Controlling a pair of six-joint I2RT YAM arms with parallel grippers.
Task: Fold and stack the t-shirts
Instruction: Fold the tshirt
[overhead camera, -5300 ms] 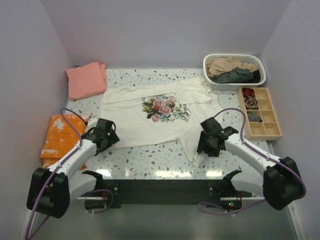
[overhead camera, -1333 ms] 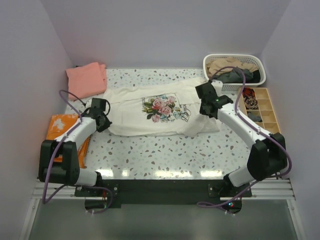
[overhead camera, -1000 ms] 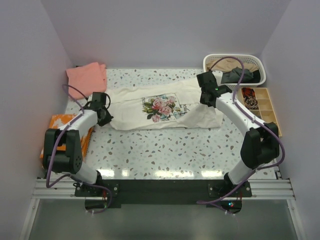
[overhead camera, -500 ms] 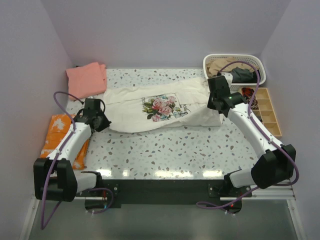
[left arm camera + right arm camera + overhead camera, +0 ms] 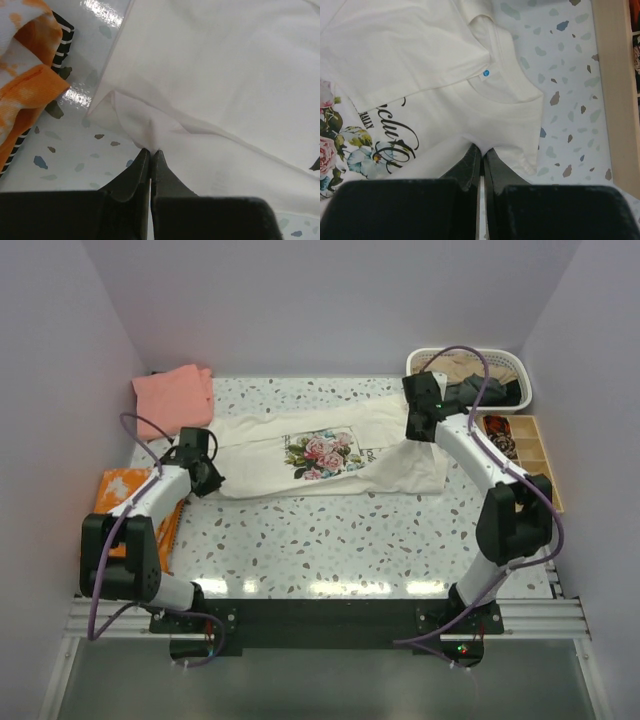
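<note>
- The cream t-shirt (image 5: 330, 472) lies in the middle of the table (image 5: 330, 540), doubled over into a long band running left to right, with its rose print (image 5: 322, 453) facing up.
- The left gripper (image 5: 208, 478) sits at the shirt's left end. In the left wrist view its fingertips (image 5: 150, 152) are pressed together, pinching a small raised fold of the cream cloth just above the tabletop.
- The right gripper (image 5: 413, 433) is at the shirt's right end, near the basket (image 5: 515, 365). In the right wrist view its jaws are closed tight on the cream cloth, just below the collar (image 5: 500, 92).
- That same view shows a small blue tag (image 5: 486, 73) inside the collar. Black script lettering (image 5: 395, 135) runs beside the roses at the left.
- A pink t-shirt (image 5: 175, 400) lies folded in the far left corner of the table, apart from the cream one.
- The white basket at the far right corner holds a tan t-shirt (image 5: 490, 368) and a dark grey t-shirt (image 5: 490, 392), both bunched up and partly hidden by the right arm.
- An orange cloth (image 5: 125, 490) with white blotches lies at the left edge of the table, just beside the left gripper. The left wrist view shows a black and white striped cloth (image 5: 62, 37) under it.
- A wooden tray (image 5: 545, 455) with compartments stands along the right edge, in front of the basket.
</note>
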